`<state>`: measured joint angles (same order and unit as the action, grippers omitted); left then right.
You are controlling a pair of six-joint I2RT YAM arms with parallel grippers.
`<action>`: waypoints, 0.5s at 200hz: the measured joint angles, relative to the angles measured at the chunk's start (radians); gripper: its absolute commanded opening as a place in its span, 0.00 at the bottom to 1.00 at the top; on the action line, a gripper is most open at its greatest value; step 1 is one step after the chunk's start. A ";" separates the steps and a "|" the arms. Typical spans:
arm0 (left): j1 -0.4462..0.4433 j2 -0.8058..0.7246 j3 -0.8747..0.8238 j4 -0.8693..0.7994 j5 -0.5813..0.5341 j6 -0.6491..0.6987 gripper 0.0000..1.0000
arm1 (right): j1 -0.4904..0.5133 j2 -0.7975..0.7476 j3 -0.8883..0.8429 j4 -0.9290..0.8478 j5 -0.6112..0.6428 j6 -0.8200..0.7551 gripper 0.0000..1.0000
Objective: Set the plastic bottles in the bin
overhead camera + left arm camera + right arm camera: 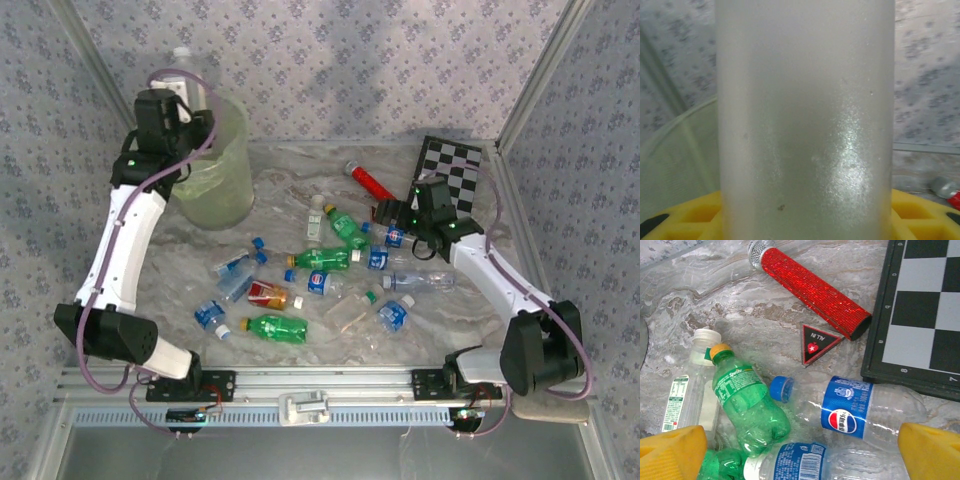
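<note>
Left wrist: left gripper (802, 222) clasps bottle (805, 100)

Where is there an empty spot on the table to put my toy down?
The back of the table between the bin and the red tube is bare. There is more room along the front, between the bottles and the metal rail. The middle is crowded with bottles, right up to the checkerboard.

Bright diffuse light, glare on blurred bottle (805, 120)
</note>
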<state>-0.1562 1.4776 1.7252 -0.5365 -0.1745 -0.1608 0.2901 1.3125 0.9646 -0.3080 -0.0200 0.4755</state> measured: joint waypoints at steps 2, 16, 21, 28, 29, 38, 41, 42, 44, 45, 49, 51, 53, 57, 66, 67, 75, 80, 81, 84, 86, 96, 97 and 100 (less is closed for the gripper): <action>0.008 0.000 0.000 -0.004 0.003 0.000 0.53 | -0.002 -0.002 -0.001 0.000 0.000 0.000 1.00; 0.049 0.001 0.000 -0.022 0.010 0.000 0.53 | -0.014 -0.011 -0.006 0.002 -0.003 0.000 1.00; 0.060 0.003 0.000 -0.025 0.012 -0.001 0.53 | -0.017 -0.015 -0.008 0.002 -0.004 0.000 1.00; 0.073 0.008 0.000 -0.031 0.018 -0.001 0.54 | -0.021 -0.021 -0.010 0.003 -0.004 0.000 1.00; 0.074 0.009 0.000 -0.032 0.019 -0.001 0.54 | -0.023 -0.021 -0.010 0.004 -0.004 0.000 1.00; 0.087 0.022 0.006 -0.044 0.029 -0.001 0.54 | -0.027 -0.028 -0.014 0.005 -0.005 0.000 1.00; 0.091 0.031 0.011 -0.050 0.031 -0.001 0.54 | -0.029 -0.030 -0.015 0.005 -0.006 0.000 1.00; 0.092 0.033 0.012 -0.051 0.032 -0.001 0.54 | -0.029 -0.031 -0.015 0.005 -0.006 0.000 1.00; 0.093 0.037 0.016 -0.055 0.034 0.000 0.53 | -0.030 -0.032 -0.016 0.005 -0.006 0.000 1.00; 0.094 0.039 0.017 -0.056 0.034 0.000 0.53 | -0.031 -0.032 -0.016 0.005 -0.007 0.000 1.00; 0.099 0.055 0.029 -0.066 0.038 0.000 0.53 | -0.031 -0.035 -0.018 0.006 -0.007 0.000 1.00; 0.099 0.060 0.034 -0.069 0.041 0.000 0.54 | -0.031 -0.037 -0.019 0.006 -0.007 0.000 1.00; 0.101 0.069 0.040 -0.075 0.043 0.000 0.54 | -0.032 -0.038 -0.020 0.005 -0.007 0.000 1.00; 0.105 0.085 0.055 -0.084 0.048 0.000 0.54 | -0.034 -0.042 -0.022 0.006 -0.008 0.001 1.00; 0.109 0.124 0.087 -0.102 0.057 0.000 0.54 | -0.036 -0.049 -0.028 0.006 -0.008 0.004 1.00; 0.110 0.132 0.093 -0.106 0.058 0.000 0.54 | -0.036 -0.050 -0.029 0.006 -0.008 0.004 1.00; 0.111 0.165 0.122 -0.125 0.065 0.001 0.54 | -0.037 -0.057 -0.035 0.005 -0.011 0.005 1.00; 0.111 0.184 0.139 -0.136 0.071 0.001 0.53 | -0.037 -0.062 -0.039 0.005 -0.011 0.005 1.00; 0.111 0.188 0.142 -0.138 0.071 0.001 0.53 | -0.037 -0.062 -0.039 0.005 -0.011 0.005 1.00; 0.111 0.201 0.152 -0.145 0.075 0.001 0.54 | -0.037 -0.064 -0.041 0.005 -0.011 0.006 1.00; 0.111 0.207 0.157 -0.149 0.078 0.002 0.54 | -0.038 -0.066 -0.042 0.005 -0.011 0.007 1.00; 0.111 0.245 0.190 -0.175 0.087 0.004 0.54 | -0.039 -0.074 -0.049 0.005 -0.012 0.007 1.00; 0.111 0.248 0.192 -0.177 0.089 0.004 0.54 | -0.039 -0.076 -0.051 0.005 -0.012 0.007 1.00; 0.111 0.258 0.201 -0.184 0.093 0.004 0.54 | -0.039 -0.078 -0.053 0.005 -0.012 0.007 1.00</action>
<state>-0.0456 1.7355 1.9263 -0.7204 -0.0818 -0.1570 0.2508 1.2346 0.9119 -0.3031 -0.0319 0.4828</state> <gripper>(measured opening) 0.538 0.999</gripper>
